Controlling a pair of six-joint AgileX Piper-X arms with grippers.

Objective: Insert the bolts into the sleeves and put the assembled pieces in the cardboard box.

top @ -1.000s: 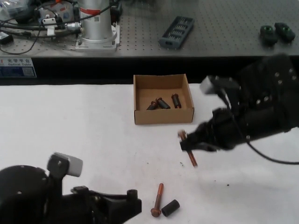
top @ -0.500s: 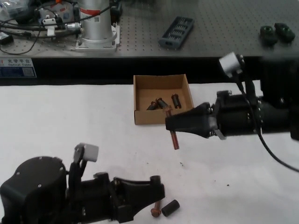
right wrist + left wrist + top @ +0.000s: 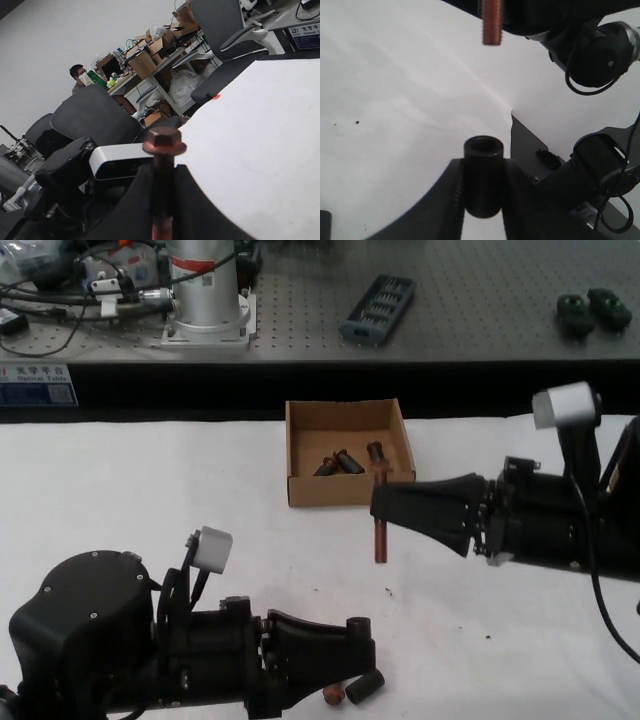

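R jaws clamped on bolt (image 3: 380, 535), now upright; L jaws clamped on sleeve (image 3: 482, 177), moved nearer it.

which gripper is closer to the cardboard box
Right. The right gripper sits just off the front right corner of the open brown cardboard box; the left gripper lies far off, close to the camera.

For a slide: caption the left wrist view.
Left gripper clamps a black sleeve; a copper bolt hangs beyond it.
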